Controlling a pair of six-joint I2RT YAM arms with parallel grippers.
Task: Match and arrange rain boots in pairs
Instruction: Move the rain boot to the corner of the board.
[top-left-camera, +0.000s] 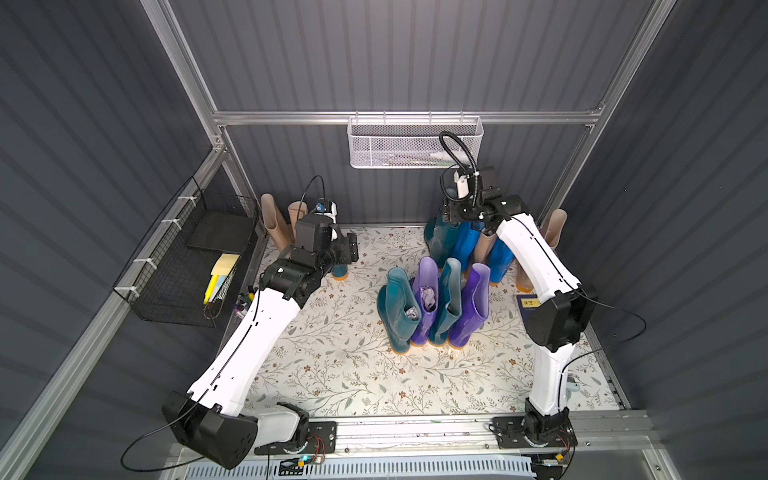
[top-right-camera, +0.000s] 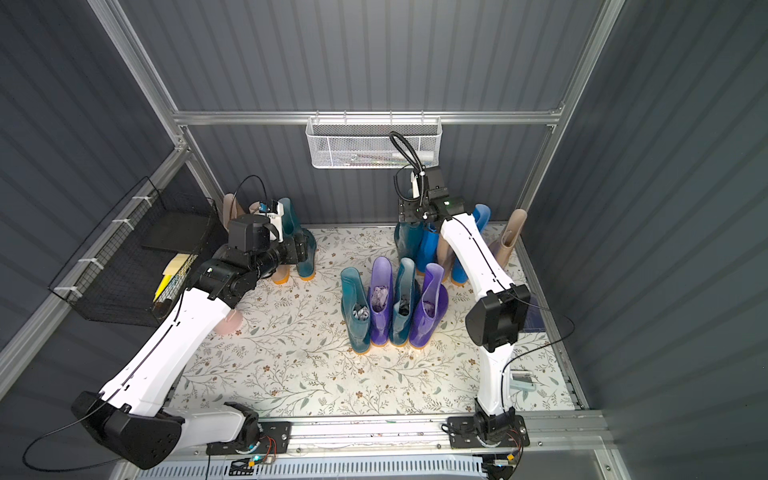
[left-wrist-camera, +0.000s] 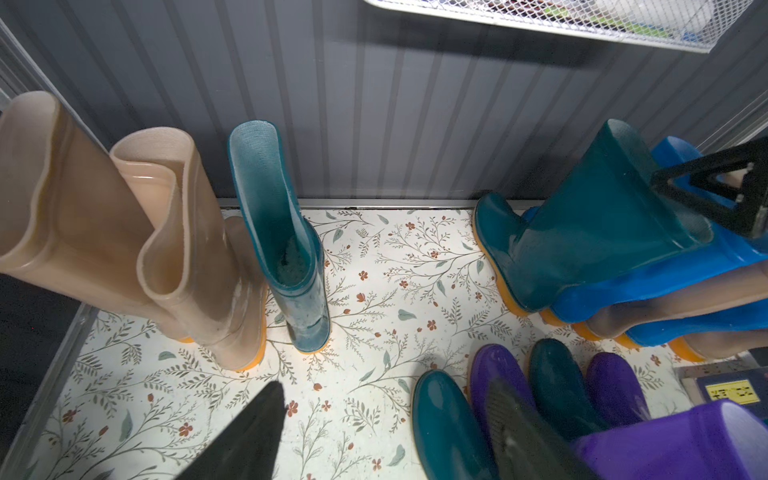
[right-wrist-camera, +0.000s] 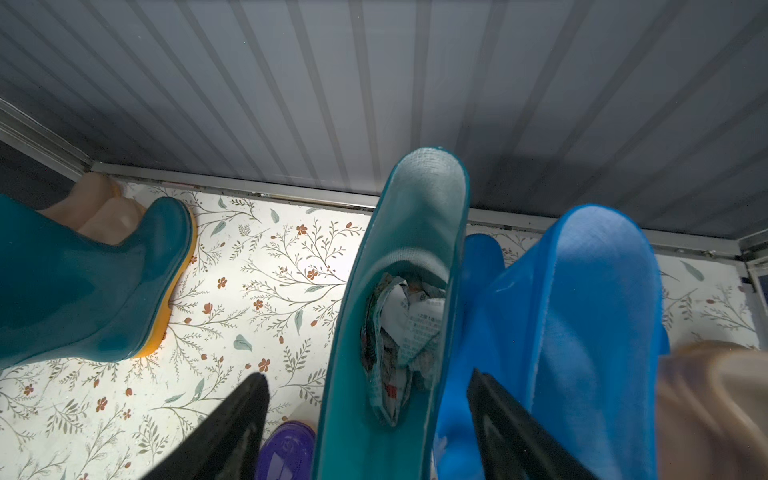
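At the back left stand two beige rain boots (left-wrist-camera: 195, 257) and one dark teal boot (left-wrist-camera: 291, 257). A row of teal, purple (top-left-camera: 428, 291), teal, purple boots fills the middle of the floral mat (top-left-camera: 332, 374). At the back right, teal, bright blue (top-left-camera: 465, 245) and beige boots (top-left-camera: 555, 228) crowd together. My left gripper (left-wrist-camera: 386, 415) is open over bare mat between the back-left boots and the middle row. My right gripper (right-wrist-camera: 368, 399) is open, its fingers either side of the paper-stuffed teal boot (right-wrist-camera: 399, 257) without touching it; one finger (right-wrist-camera: 494, 407) lies against a blue boot (right-wrist-camera: 594, 316).
A white mesh basket (top-left-camera: 415, 141) hangs on the back wall. A black wire basket (top-left-camera: 195, 257) with sticky notes hangs on the left wall. A dark blue book with a yellow label (top-left-camera: 525, 303) lies on the mat's right side. Corrugated walls close three sides.
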